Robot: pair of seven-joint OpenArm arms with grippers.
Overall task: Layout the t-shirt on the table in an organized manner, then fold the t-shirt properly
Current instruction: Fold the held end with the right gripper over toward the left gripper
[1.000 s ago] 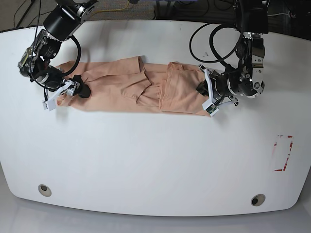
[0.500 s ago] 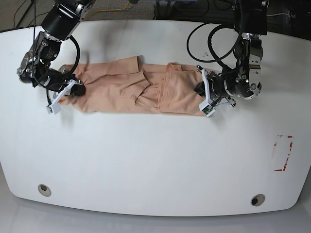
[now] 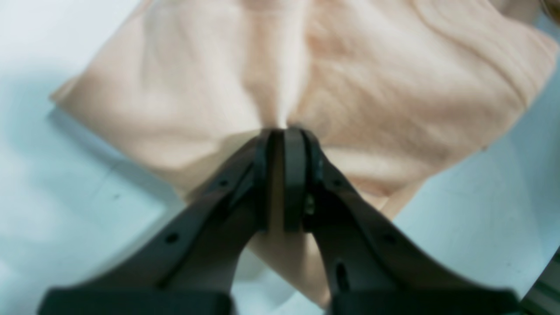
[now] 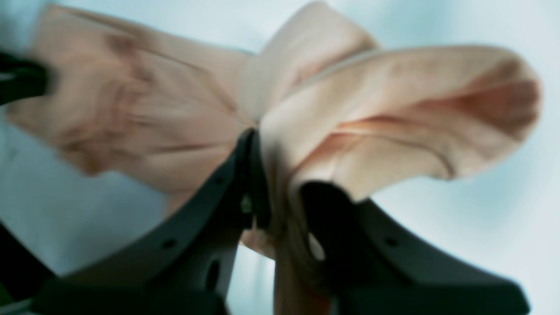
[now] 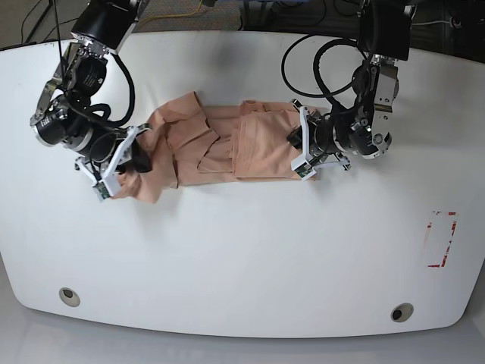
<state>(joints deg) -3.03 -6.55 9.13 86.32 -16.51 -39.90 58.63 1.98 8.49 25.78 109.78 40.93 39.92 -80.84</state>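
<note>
Both pairs of jaws are pressing shut on cloth: the left gripper (image 3: pixel 282 144) is pinching a thin edge of the t-shirt (image 5: pixel 220 148) between nearly touching pads, and the right gripper (image 4: pixel 275 183) is clamping a thicker bunched fold that is billowing out above its fingers. In the base view the garment is lying crumpled in a band across the upper middle of the table (image 5: pixel 242 258), with one arm gripping at each end and loose pleats overlapping in between. Judging from the way the fabric is draping and puckering at each pinch, it is behaving as a light, limp, non-slippery material that is offering no stiffness of its own, so any unsupported part is likely to sag or fold over. Holds at hems, shoulder seams or corners, taken well apart, are probably serving best for spreading it flat; a bunched grip such as the right one is risking dragging several layers together.
</note>
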